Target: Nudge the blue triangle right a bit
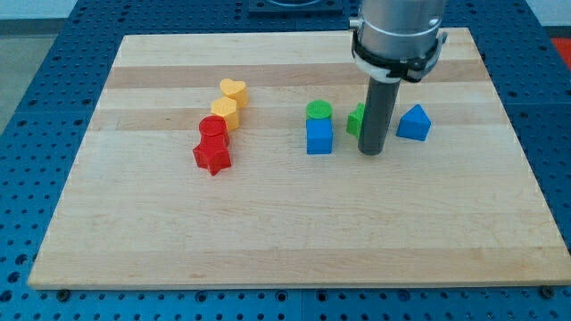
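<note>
The blue triangle (pixel 414 122) sits on the wooden board toward the view's right. My tip (pixel 371 152) is down on the board just to the left of it and slightly lower in the view, with a small gap between them. A green block (pixel 356 119) stands right behind the rod on its left side, partly hidden by it, so its shape cannot be made out.
A blue cube (pixel 319 136) with a green cylinder (pixel 318 111) behind it lies left of the rod. Further left is a diagonal row: yellow heart (pixel 234 91), yellow hexagon (pixel 224 112), red cylinder (pixel 213 130), red star (pixel 212 157). The board's right edge (pixel 513 134) is beyond the triangle.
</note>
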You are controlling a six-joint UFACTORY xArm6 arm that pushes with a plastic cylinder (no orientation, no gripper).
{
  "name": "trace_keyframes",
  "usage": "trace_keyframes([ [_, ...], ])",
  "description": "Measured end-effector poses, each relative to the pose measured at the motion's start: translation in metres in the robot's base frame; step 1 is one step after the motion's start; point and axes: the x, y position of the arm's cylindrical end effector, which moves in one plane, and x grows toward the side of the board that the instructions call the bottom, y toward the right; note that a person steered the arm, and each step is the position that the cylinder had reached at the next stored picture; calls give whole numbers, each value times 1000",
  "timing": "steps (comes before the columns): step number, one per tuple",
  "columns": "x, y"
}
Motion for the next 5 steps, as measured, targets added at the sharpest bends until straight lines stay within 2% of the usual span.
trace_keyframes([
  [3,-51,1],
  [5,-60,58],
])
